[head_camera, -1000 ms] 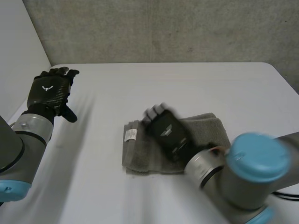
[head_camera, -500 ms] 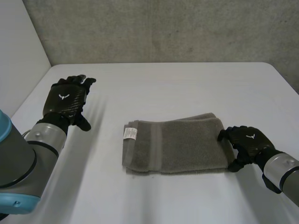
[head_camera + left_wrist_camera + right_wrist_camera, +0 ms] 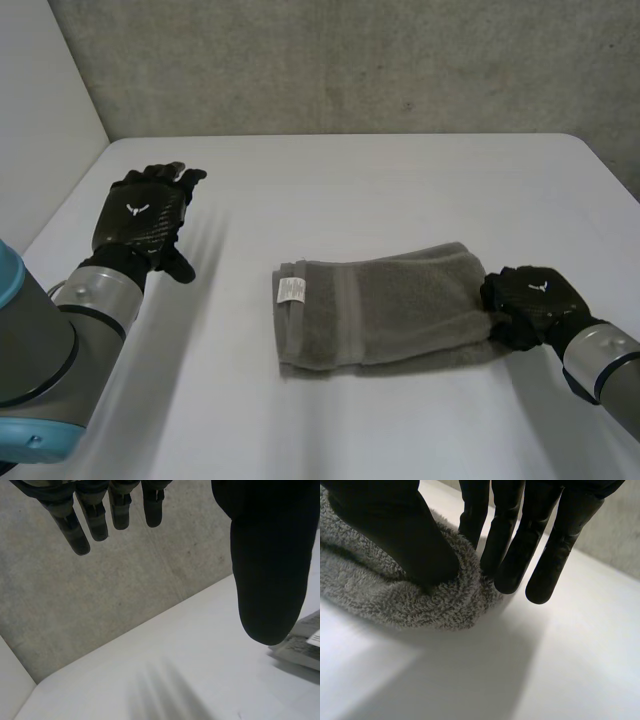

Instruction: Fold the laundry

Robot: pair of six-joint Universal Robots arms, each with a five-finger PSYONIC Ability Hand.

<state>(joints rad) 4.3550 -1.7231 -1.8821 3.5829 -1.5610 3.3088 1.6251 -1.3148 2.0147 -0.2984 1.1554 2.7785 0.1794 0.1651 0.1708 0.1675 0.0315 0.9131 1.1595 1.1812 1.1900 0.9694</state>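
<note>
The black left hand and right hand bear small white emblems above silver-grey wrists.

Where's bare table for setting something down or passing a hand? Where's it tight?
Widest free patch: the table between the towel and the back wall. Also bare: the strip between the left hand and the towel's end with the label, and the near edge in front of the towel. Crowded: the towel's other end, where the right hand pinches it.
</note>
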